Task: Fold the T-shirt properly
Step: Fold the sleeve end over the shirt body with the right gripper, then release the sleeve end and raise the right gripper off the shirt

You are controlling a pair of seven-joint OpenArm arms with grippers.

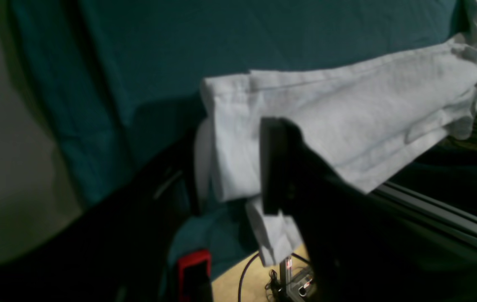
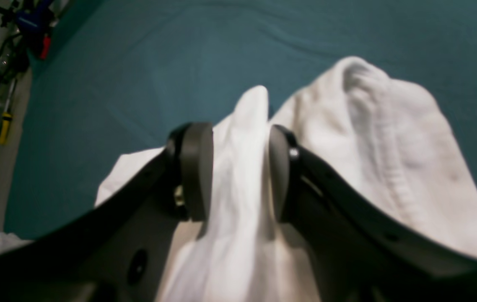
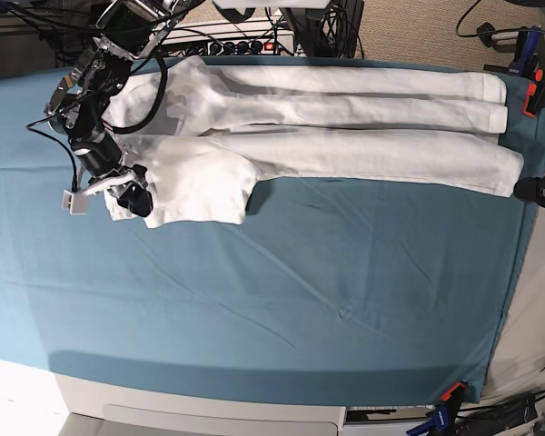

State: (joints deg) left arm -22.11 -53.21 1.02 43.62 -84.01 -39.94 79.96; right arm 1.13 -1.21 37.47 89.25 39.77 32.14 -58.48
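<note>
The T-shirt (image 3: 309, 127) is seen in the base view stretched along the upper part of the frame, folded into long white bands that run from the upper left to the right edge, on the teal cloth sheet (image 3: 300, 291) that covers the table. At the left end of the garment a broader flap of white fabric is bunched, and there the right gripper (image 3: 127, 193) is placed at the shirt's lower left corner. In the right wrist view, the right gripper (image 2: 240, 172) is shown with its two dark pads (image 2: 196, 167) standing apart, a raised ridge of the white T-shirt (image 2: 242, 159) lying between them; whether the pads press the cloth cannot be told, since a narrow gap seems to remain on either side. At the right edge of the base view a dark part of the left gripper (image 3: 536, 189) is seen just beside the shirt's end. In the left wrist view one dark finger (image 1: 273, 167) is set in front of the folded T-shirt (image 1: 347, 117), which hangs over the table's edge; the second finger is not clearly made out, so the left claw's state cannot be told.
</note>
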